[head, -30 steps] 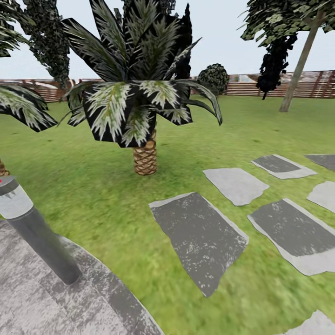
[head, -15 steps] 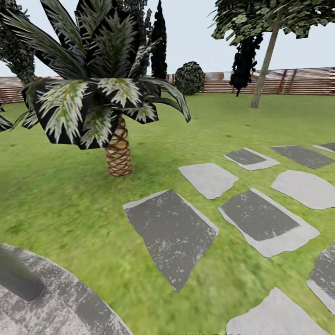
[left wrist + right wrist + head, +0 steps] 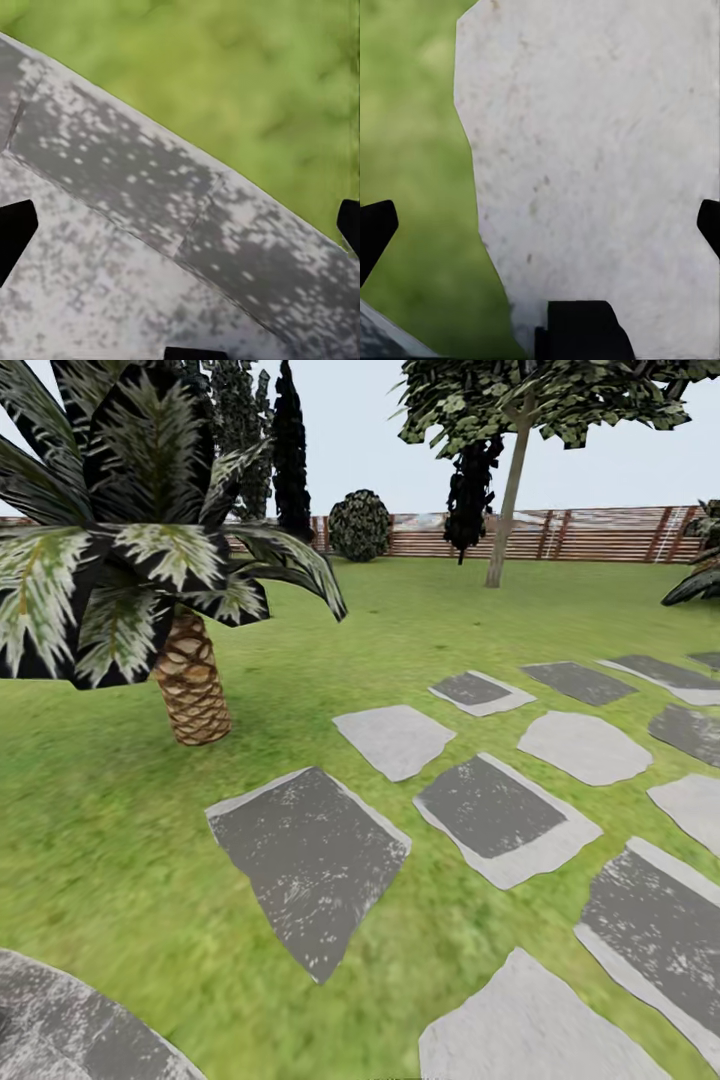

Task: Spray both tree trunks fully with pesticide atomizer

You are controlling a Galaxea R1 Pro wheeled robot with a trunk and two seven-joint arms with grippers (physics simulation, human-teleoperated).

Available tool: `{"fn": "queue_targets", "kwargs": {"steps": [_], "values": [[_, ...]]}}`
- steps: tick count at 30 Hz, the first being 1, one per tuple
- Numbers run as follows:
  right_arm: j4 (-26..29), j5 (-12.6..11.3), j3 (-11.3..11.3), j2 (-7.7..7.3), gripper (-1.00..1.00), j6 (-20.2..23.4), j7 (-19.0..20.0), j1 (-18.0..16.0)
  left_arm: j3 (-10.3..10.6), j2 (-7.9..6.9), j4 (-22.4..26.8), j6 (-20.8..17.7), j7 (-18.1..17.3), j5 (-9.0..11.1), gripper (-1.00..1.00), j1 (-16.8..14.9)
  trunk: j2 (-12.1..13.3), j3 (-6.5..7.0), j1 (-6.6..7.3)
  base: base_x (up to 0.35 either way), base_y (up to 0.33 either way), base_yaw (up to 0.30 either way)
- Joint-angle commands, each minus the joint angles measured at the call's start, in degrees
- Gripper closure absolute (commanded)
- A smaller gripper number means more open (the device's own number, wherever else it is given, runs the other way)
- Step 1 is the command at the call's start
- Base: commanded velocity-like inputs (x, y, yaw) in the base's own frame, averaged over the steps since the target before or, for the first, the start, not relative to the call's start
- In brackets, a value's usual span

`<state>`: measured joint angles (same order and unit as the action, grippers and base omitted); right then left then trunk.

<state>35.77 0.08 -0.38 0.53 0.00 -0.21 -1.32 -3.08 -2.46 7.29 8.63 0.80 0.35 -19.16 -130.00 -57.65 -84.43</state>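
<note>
Palm [image 3: 190,680] left of stepping stones [image 3: 310,855]

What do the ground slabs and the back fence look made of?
The slabs look like flat-cut stone, matte, mottled grey with pale speckles and irregular edges; some are lighter, nearly plain. The fence looks like brown wooden horizontal slats, unglossed. Both are simulator textures, so this is appearance only.

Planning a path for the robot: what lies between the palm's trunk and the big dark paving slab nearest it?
Only bare lawn, seen in the head view, separates the palm's trunk from the dark slab.
</note>
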Motion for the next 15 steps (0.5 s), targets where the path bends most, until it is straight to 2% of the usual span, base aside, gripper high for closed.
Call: {"fn": "queue_targets", "kwargs": {"steps": [1, 15], "values": [[0.0, 0.0, 0.0, 0.00, -1.00, 0.0, 0.0, 0.0, 0.0, 0.00, 0.0, 0.0, 0.0, 0.0, -1.00, 0.0, 0.0, -0.07, 0.00, 0.000, -0.276, -0.201], [0.2, 0.3, 0.0, -0.08, -1.00, 0.1, 0.0, 0.0, 0.0, 0.00, 0.0, 0.0, 0.0, 0.0, -1.00, 0.0, 0.0, -1.18, 0.00, 0.000, -0.276, -0.172]]}}
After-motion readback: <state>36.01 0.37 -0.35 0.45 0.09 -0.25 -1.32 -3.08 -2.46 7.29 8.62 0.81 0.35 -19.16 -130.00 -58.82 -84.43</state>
